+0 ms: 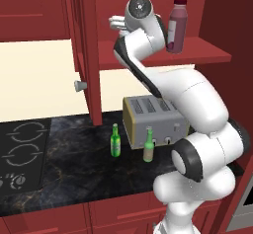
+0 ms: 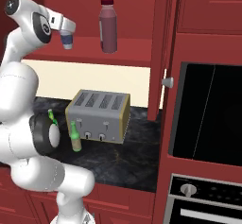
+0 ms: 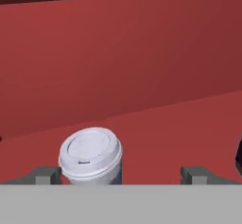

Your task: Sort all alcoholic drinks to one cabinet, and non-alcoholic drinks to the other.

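Bright green bottle (image 1: 115, 141): upright on the dark marble counter (image 1: 69, 178), lower centre of the left base view, just left of the toaster; it has a label, with no writing legible.
Olive bottle (image 1: 148, 146): upright at the toaster's front, low centre of the left base view; lower left of the right base view (image 2: 75, 137); label unreadable.
Toaster (image 2: 98, 116): silver four-slot box mid-counter, directly below the open cabinet shelf.
Stovetop (image 1: 22, 151): black burners at the lower left of the left base view, apart from the bottles.
Gripper (image 3: 120, 175): fingers spread wide, holding nothing; two grey fingertips (image 3: 46, 175) at the bottom of the hand view.
Cup (image 3: 90, 156): white lid, dark sleeve, standing on the red shelf between the fingertips, close to the left one and well apart from the right; whether it touches the left one cannot be told. In the right base view it sits at the upper left (image 2: 67, 38), under the hand.
Juice bottle (image 2: 108, 25): dark red-purple, maroon cap, white label without readable text; upright on the same shelf, top centre of the right base view, apart from the cup.
Cabinet door (image 1: 89, 55): open, hanging between shelf and counter.
Oven (image 2: 208, 119): black glass, right side of the right base view.
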Controlling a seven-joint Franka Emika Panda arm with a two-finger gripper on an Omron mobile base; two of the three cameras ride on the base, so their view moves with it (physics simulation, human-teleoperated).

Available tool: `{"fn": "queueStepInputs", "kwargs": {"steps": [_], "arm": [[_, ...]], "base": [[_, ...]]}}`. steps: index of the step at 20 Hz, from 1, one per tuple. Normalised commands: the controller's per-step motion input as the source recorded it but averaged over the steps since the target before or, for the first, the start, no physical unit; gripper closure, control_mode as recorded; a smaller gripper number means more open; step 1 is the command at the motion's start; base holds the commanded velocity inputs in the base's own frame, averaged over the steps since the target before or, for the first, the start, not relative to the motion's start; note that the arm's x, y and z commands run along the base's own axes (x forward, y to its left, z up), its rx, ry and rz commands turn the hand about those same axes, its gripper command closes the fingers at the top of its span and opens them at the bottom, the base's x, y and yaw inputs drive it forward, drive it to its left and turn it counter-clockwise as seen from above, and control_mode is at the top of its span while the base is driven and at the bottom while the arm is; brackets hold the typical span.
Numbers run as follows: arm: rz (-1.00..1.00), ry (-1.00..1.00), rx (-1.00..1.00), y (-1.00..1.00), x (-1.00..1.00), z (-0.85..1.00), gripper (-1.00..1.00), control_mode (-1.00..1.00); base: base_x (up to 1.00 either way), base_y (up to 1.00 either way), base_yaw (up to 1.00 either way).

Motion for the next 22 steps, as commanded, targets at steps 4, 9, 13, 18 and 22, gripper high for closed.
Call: {"fn": "queueStepInputs", "kwargs": {"steps": [4,9,13,18,22], "arm": [[0.00,-0.03,0.00,-0.06,-0.62,0.00,-1.00,-1.00],[0.00,-0.01,0.00,-0.11,-0.72,0.00,-1.00,-1.00],[0.00,0.00,0.00,-0.16,-0.72,0.00,-1.00,-1.00],[0.01,-0.01,0.01,-0.30,-0.74,-0.02,-1.00,-1.00],[0.05,-0.03,0.03,-0.31,-0.61,-0.15,-1.00,-1.00]], "base": [[0.00,0.00,0.00],[0.00,0.00,0.00],[0.00,0.00,0.00],[0.00,0.00,0.00],[0.00,0.00,0.00]]}}
